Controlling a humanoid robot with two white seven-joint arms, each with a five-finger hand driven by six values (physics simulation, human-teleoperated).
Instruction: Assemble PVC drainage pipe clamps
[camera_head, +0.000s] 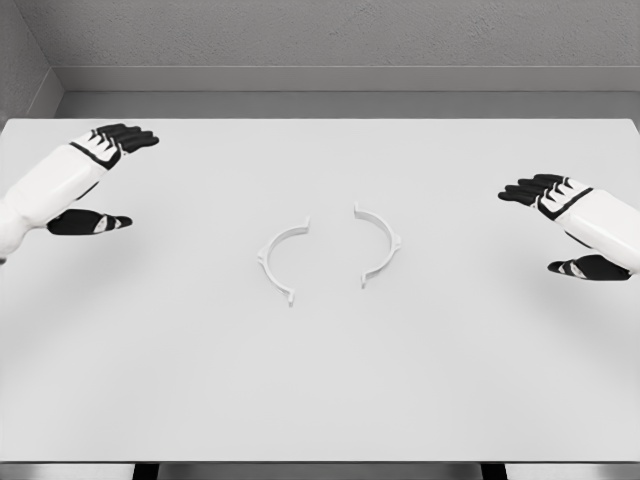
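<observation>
Nothing is grasped yet, so I'd call this the very start: pre-reach. Two clamp halves lie flat mid-table, the left clamp half (283, 259) and the right clamp half (380, 243), with their open sides facing each other, near but apart, a clear gap between their ends. The left hand (105, 175) hovers out by the table's (320, 390) left edge, fingers extended, thumb spread below, holding nothing. The right hand (565, 225) mirrors it by the right edge, also spread and empty. Both are well apart from the parts. The next move likely calls for each hand to come inward to the half on its own side, pinch the thin arc by its outer tab, then bring the ends together so they line up. The parts are thin and flat on the surface, so I'd expect the pick to be fiddly. Count: two halves, two hands, one table.
</observation>
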